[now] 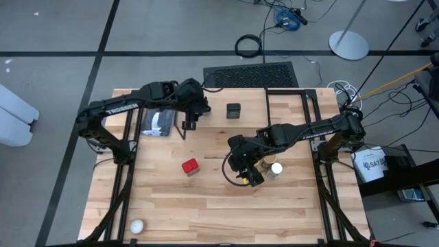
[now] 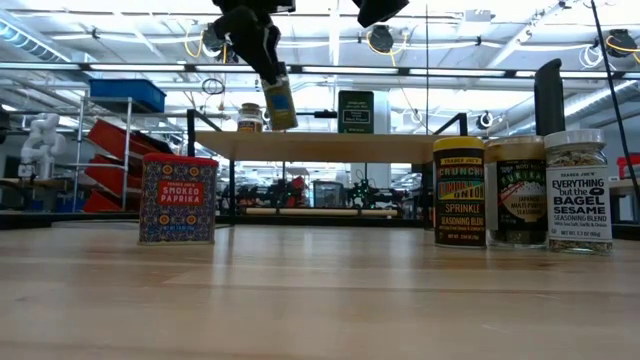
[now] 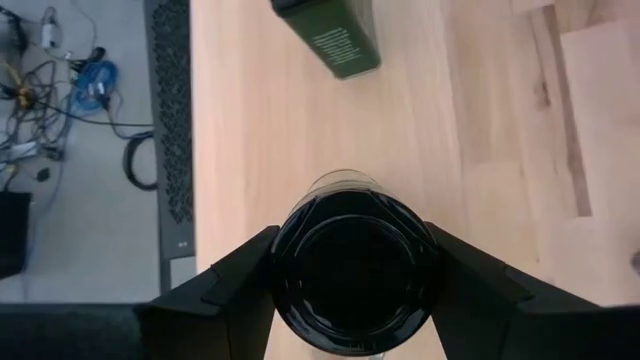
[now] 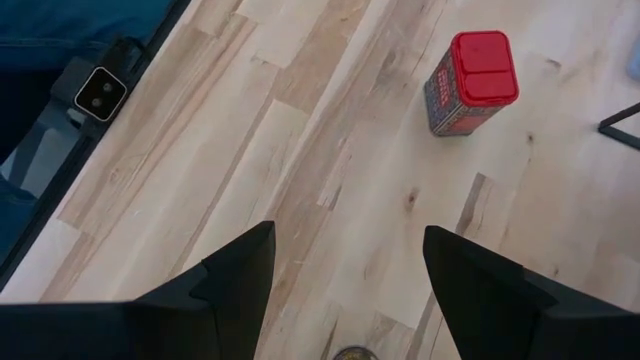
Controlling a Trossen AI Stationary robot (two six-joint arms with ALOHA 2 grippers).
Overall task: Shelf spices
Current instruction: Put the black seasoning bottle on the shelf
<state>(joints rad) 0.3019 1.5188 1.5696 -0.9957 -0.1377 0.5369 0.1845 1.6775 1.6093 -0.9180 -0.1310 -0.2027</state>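
Observation:
My left gripper is shut on the small dark-lidded jar, which hangs just above the shelf. The black square tin stands on the shelf's plank top, a little beyond the jar. The red tin stands upright on the table. The yellow-lidded jar, a brown-lidded jar and the white-lidded jar stand side by side at the table's right. My right gripper hovers open above the table between the red tin and those jars. My left gripper pinches the jar's round dark lid between its two fingers, one on each side. The fingers come from above, slanting down. The jar hangs tilted below them, its yellowish label showing, clear of the shelf's top.
A flat blue-and-black package lies at the table's far left, under my left arm. A small white ball lies near the front left corner. Bare wood stretches across the table's near half.

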